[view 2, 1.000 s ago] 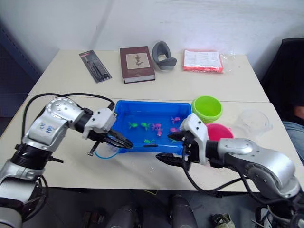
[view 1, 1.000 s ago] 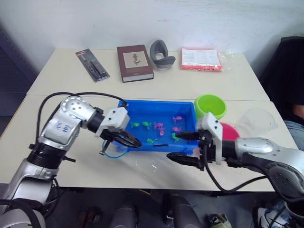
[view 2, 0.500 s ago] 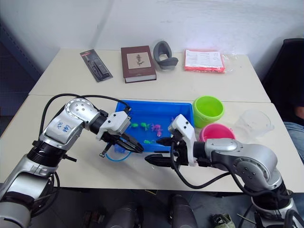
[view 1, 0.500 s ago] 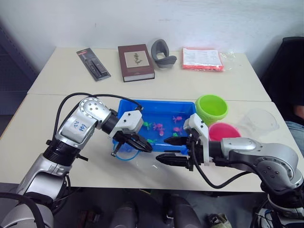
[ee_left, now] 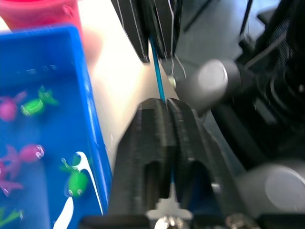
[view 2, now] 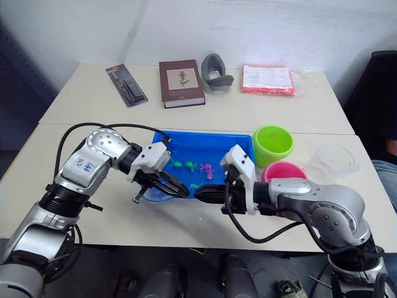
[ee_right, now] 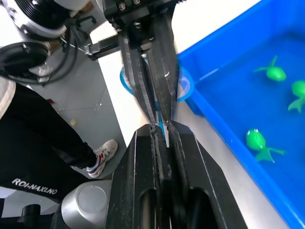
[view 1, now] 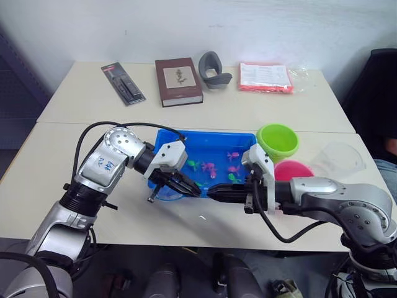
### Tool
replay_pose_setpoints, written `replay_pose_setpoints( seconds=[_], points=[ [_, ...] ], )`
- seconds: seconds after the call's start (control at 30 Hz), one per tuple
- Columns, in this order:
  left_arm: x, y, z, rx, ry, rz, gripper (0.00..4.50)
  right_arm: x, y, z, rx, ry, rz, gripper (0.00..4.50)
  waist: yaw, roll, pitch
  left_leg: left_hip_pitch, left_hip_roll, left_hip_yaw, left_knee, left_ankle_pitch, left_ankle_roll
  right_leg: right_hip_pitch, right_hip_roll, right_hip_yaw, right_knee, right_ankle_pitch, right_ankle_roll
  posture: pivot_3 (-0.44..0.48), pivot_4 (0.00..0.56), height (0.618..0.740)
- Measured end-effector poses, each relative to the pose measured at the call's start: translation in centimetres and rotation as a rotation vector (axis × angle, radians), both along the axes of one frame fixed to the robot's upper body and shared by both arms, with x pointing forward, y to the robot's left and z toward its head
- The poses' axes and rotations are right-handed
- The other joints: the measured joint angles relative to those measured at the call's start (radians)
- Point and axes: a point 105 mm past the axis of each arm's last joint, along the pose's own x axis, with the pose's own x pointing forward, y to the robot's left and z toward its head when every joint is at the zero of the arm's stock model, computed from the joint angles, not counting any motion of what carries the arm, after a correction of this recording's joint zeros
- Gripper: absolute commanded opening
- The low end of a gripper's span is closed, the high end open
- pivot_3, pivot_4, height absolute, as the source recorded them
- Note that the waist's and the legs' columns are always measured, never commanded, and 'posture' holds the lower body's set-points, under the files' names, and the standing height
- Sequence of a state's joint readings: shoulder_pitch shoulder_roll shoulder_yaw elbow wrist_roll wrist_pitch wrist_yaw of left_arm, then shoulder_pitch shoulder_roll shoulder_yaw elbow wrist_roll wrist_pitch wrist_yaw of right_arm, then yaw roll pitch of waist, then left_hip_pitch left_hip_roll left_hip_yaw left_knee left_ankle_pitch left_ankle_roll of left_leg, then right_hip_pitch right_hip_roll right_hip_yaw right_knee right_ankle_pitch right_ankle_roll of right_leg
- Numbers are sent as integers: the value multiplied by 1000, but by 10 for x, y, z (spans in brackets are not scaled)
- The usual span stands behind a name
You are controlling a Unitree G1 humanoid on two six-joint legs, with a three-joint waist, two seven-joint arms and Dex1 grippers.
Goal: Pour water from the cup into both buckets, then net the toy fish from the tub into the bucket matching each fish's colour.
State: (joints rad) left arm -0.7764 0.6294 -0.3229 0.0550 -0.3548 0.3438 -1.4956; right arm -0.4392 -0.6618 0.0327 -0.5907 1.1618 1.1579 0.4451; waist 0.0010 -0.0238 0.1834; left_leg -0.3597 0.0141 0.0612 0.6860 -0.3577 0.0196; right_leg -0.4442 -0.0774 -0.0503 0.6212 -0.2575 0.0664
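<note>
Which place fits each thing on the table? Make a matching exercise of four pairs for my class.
Things:
1. net
2. pink bucket
3. book
4. clear cup

Places:
A. far side of the table, beside a grey holder
B. gripped by both end effectors at the tub's near rim
C. at the table's right edge
D. just in front of the green bucket

Pairs: 1-B, 2-D, 3-A, 4-C
</note>
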Motion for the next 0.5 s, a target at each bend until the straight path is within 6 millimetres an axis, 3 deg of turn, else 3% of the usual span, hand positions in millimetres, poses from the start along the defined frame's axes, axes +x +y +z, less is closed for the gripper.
replay_pose_setpoints(
  seconds=[0.1,0.23,0.3,0.37,0.43,0.5],
  points=[
    [6,2,25,-182,-20,22,2913,-7,-1,2,13,-13,0,0,2,0,0,-1,0,-2,1,0,0,0,0,-1,0,0,0,0,150,740],
    [34,45,53,-285,-41,245,4436,-8,-19,7,24,-43,-85,0,-4,0,0,0,0,-1,1,0,0,0,0,-2,0,0,0,0,150,740],
    [42,61,59,-307,-57,325,4436,-8,-27,10,23,-73,-145,0,-2,0,0,0,0,-1,1,0,0,0,0,-2,0,0,0,0,150,740],
    [59,90,54,-344,-54,483,4436,-4,-44,11,-9,-125,-268,0,1,0,0,-1,0,-1,1,0,-1,0,0,-2,0,0,0,0,150,740],
    [63,94,45,-340,-69,525,4436,3,-55,17,-55,-228,-362,0,3,0,0,-1,-1,-1,1,0,-1,0,-1,-1,-1,1,1,0,150,740],
    [60,96,23,-339,-23,555,4436,13,-82,17,-268,-371,-462,0,7,1,0,-1,-2,1,1,0,-1,0,-1,0,-2,1,1,0,150,740]
  ],
)
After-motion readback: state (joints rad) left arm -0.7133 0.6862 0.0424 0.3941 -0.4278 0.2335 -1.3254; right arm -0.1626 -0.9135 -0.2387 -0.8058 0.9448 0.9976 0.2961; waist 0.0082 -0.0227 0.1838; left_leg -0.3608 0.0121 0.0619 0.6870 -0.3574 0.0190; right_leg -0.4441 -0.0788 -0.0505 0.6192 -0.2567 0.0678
